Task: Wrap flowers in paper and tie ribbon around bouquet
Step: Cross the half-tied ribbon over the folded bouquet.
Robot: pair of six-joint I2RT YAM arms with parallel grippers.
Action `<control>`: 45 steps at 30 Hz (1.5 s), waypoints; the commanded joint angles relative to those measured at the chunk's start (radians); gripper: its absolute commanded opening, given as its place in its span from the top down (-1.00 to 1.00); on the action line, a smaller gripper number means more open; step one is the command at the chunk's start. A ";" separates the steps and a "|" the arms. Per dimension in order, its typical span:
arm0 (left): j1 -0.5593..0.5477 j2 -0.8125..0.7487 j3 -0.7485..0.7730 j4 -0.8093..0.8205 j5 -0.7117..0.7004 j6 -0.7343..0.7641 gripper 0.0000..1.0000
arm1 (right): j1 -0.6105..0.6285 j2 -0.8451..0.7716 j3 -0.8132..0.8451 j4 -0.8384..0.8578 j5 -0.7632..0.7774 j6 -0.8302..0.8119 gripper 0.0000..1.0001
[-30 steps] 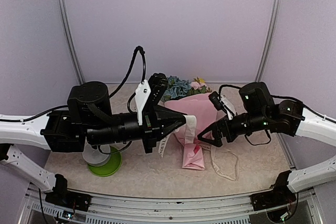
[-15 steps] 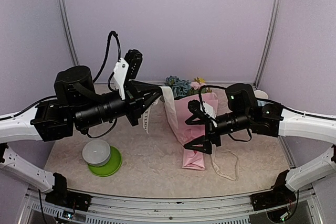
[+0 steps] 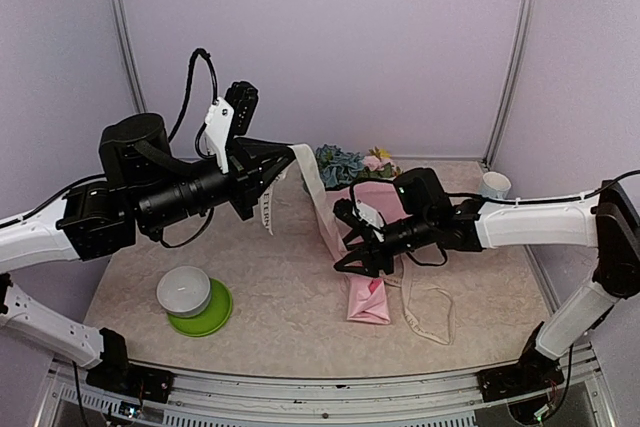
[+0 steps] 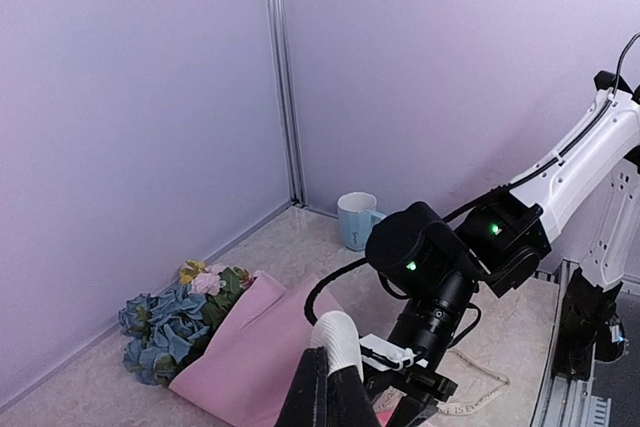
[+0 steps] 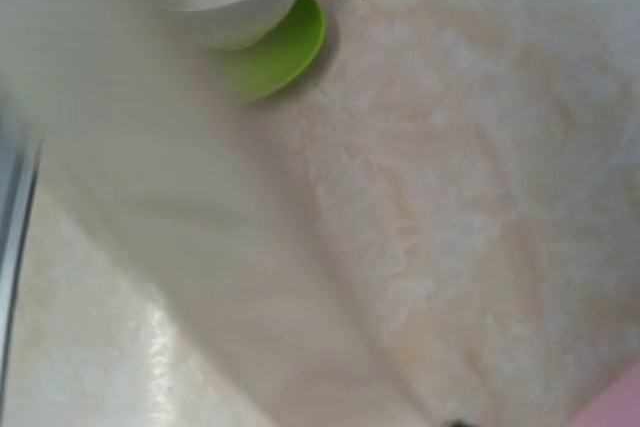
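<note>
Between the shut jaws of our left gripper (image 3: 287, 154) we pinch the ribbon (image 3: 318, 197), which slants down towards our right gripper (image 3: 347, 239). Its jaws stand apart, just over the bouquet (image 3: 378, 202) lying beneath; we cannot tell whether they touch it.

Beige marbled table (image 3: 280, 277). The bouquet (image 3: 368, 297) lies on it at centre, the narrow end of the pink cone toward the near edge, the blue, pink and yellow heads toward the back wall. A loose loop of the ribbon (image 3: 430, 315) lies on the tabletop just right of the cone's narrow end. Green plate (image 3: 212, 315) near left, white bowl (image 3: 183, 290) upright on it. Pale blue mug (image 3: 494, 185) upright in the far right corner, well apart from the rest.
</note>
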 commanded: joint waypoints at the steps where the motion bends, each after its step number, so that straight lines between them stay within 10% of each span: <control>1: 0.013 0.002 0.009 0.009 0.026 0.025 1.00 | -0.024 0.007 0.000 0.070 -0.053 0.040 0.30; 11: 0.013 -0.004 -0.005 0.010 0.031 0.016 1.00 | -0.078 0.009 -0.008 0.044 -0.168 -0.014 -0.36; 20: 0.013 -0.022 -0.038 0.044 0.126 0.067 1.00 | -0.120 0.097 0.127 -0.107 -0.273 -0.129 -0.49; 45: 0.015 -0.037 -0.027 0.051 0.120 0.091 1.00 | -0.121 0.243 0.264 -0.258 -0.457 -0.174 0.27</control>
